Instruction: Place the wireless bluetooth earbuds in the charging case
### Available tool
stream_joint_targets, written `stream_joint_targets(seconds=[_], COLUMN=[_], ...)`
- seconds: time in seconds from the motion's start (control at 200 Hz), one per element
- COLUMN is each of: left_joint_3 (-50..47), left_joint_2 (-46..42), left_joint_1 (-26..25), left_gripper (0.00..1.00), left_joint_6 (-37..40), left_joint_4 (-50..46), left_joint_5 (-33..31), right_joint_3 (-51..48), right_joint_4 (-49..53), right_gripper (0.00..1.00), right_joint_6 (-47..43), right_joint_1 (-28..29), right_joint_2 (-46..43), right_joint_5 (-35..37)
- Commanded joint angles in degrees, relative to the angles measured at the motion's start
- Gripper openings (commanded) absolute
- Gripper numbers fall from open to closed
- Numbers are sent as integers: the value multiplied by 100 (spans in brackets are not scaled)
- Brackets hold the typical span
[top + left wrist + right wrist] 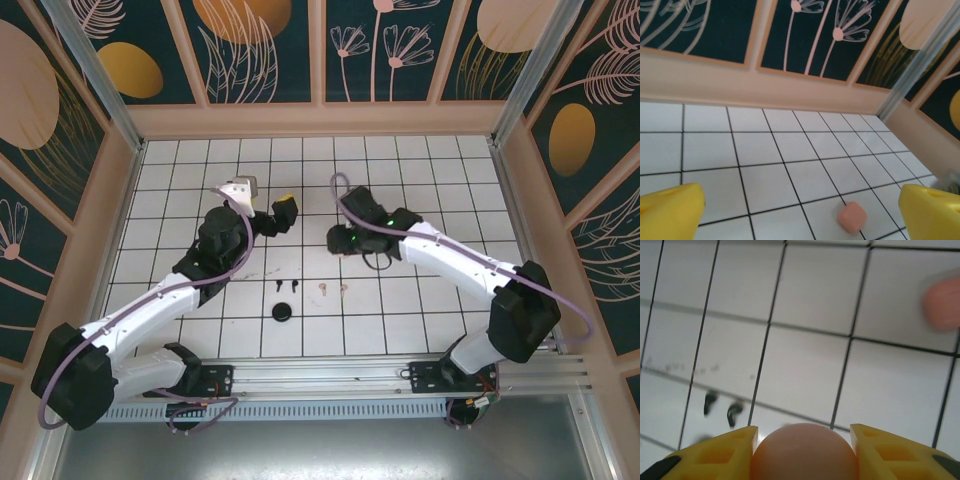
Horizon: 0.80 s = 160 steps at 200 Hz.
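Two black stemmed earbuds (280,286), two pale pink earbuds (322,290), black round case (283,313), coral squarish case (852,217), right gripper (804,437) pinching smooth pale pink case (805,460), left gripper (801,210) splayed wide, empty.

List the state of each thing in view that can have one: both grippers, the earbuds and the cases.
left gripper: open, holding nothing.
right gripper: shut on the pale pink case.
pale pink case: clamped between the right fingers.
black earbuds: loose on the table, not in a case.
pale pink earbuds: loose on the table, not in a case.
black case: on the table, untouched; lid cannot tell.
coral-pink case: on the table, untouched.
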State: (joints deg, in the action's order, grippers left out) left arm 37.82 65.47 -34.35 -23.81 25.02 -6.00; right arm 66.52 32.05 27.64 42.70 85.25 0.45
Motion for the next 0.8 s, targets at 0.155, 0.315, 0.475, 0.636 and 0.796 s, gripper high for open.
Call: stream_joint_targets(seconds=[0.155,0.315,0.475,0.636,0.796], left_joint_3=[-527,-858,-890,-698,-330], left_joint_2=[578,1221,2011,2635,3221], left_joint_1=[78,86,86,84,71], left_gripper=[99,99,99,99,90], left_joint_6=[-730,-1447,-2065,-2385,-2625], left_joint_4=[1875,3305,4536,5179,5506], left_joint_5=[1592,2420,2910,3057,3203], right_joint_3=[132,129,98,-17,-101], right_joint_4=[-920,-1425,-1836,-2141,-2300], right_gripper=[39,38,38,38,38], right_joint_6=[1453,2264,3099,3883,4468], right_joint_1=[-896,-1106,-1325,-1318,-1250], right_joint_2=[-39,54,97,102,95], right_joint_5=[-527,-675,-779,-773,-700])
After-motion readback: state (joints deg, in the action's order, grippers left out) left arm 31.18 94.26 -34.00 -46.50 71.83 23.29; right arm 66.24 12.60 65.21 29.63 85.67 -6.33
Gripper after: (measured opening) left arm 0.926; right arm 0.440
